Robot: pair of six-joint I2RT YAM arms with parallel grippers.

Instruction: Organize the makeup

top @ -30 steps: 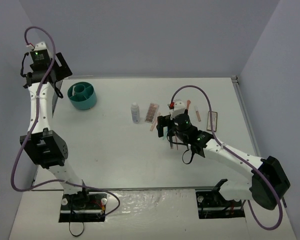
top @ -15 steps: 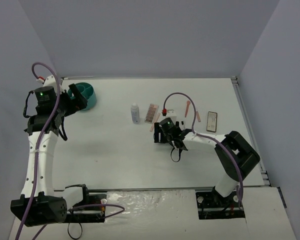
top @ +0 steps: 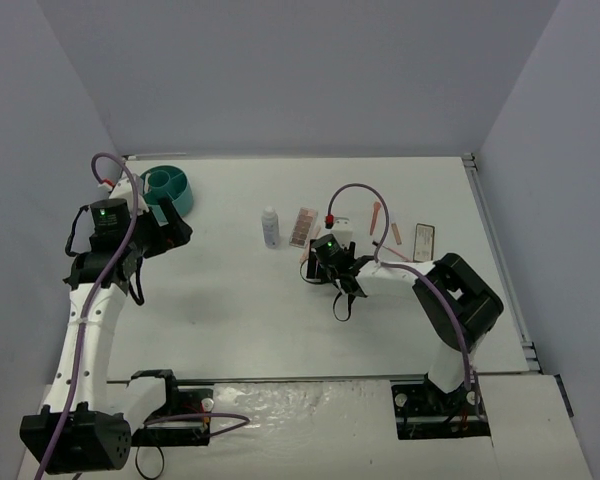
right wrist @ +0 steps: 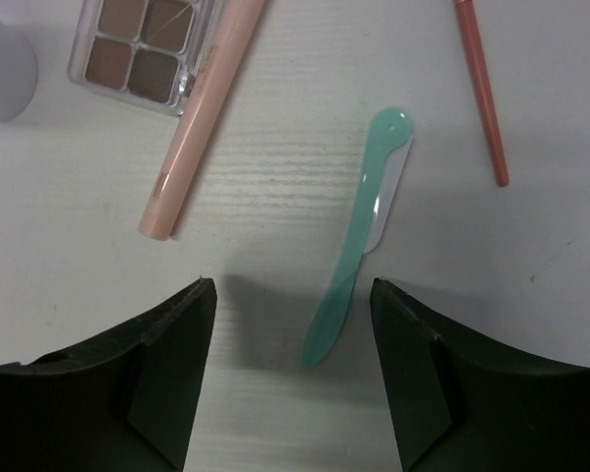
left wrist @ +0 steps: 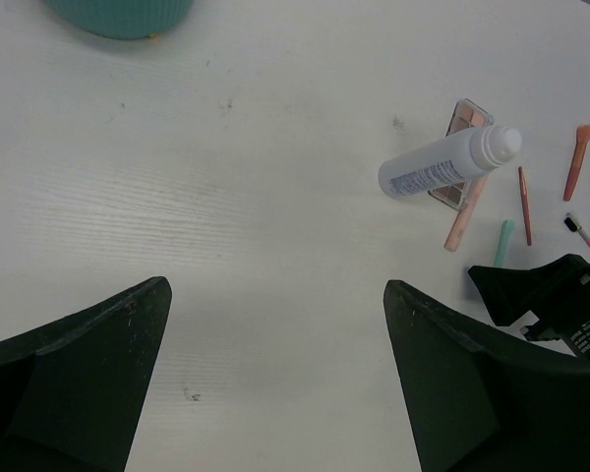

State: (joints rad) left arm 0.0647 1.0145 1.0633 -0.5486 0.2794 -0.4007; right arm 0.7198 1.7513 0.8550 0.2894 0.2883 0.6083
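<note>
**Ana:** Where does the makeup lie now?

**Robot:** All of it is loose on the white table (top: 230, 300), in one group in front of my right arm. The white bottle (left wrist: 442, 165) stands upright. The pinkish-brown palette (right wrist: 143, 44) is just beside it, with small squares of brown and rose colour in a clear frame. A long pale pink stick (right wrist: 208, 108) lies slanted against the edge of the palette. The small dark-framed compact (top: 424, 241) is at the right end of the group.

**Ana:** And your claws?

**Robot:** My right claw (right wrist: 293, 324) is low over the table with its jaws apart, not very wide. The thin tail of the teal stick (right wrist: 354, 251) is between them, and they do not touch it. This stick is a little curved, with a small hole in its broad end and a white blade along one side. A thin coral stick (right wrist: 481, 88) lies near it. My left claw (left wrist: 275, 295) has its jaws spread wide and holds nothing. It hangs above bare table, well apart from the makeup and near the round teal tub (top: 165, 185).
</note>
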